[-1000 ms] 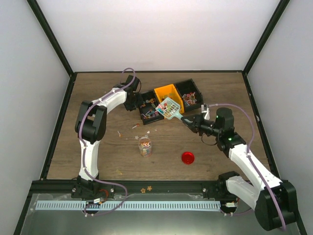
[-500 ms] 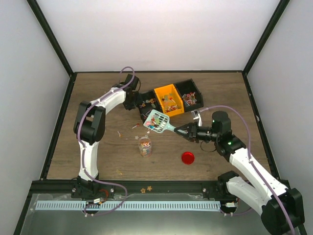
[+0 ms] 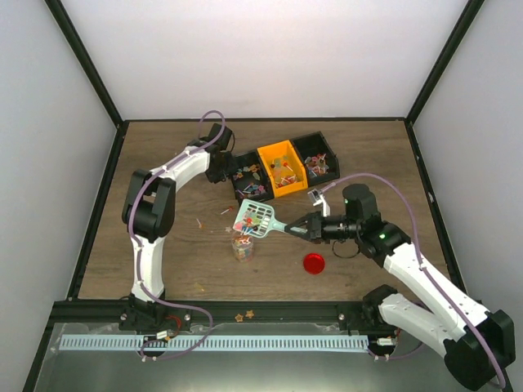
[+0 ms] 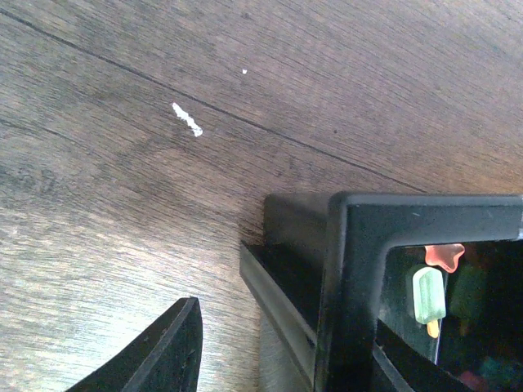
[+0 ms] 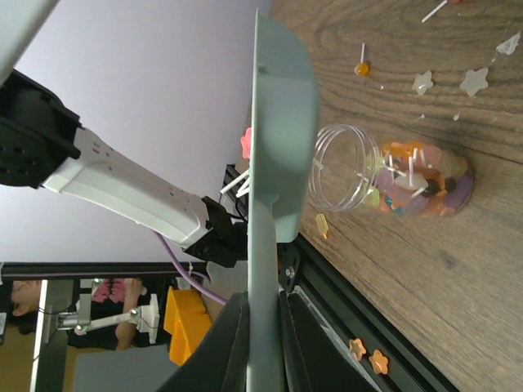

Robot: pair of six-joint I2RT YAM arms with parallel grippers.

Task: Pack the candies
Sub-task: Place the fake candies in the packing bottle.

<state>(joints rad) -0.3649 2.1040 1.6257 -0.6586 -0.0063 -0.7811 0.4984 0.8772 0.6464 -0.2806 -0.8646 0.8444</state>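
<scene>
Upper middle sits a row of bins (image 3: 264,157), black, orange, black; a red lid (image 3: 314,263) lies lower right of the jar (image 3: 242,248). The left gripper (image 3: 222,169) stands partly open astride the leftmost bin's corner, its visible finger (image 4: 167,347) clear of the wall, arm stretched forward. The right gripper (image 3: 295,229) pinches the teal scoop (image 3: 274,226) by its handle, candies (image 3: 258,216) lying in it just above the jar, arm reaching leftward.
</scene>
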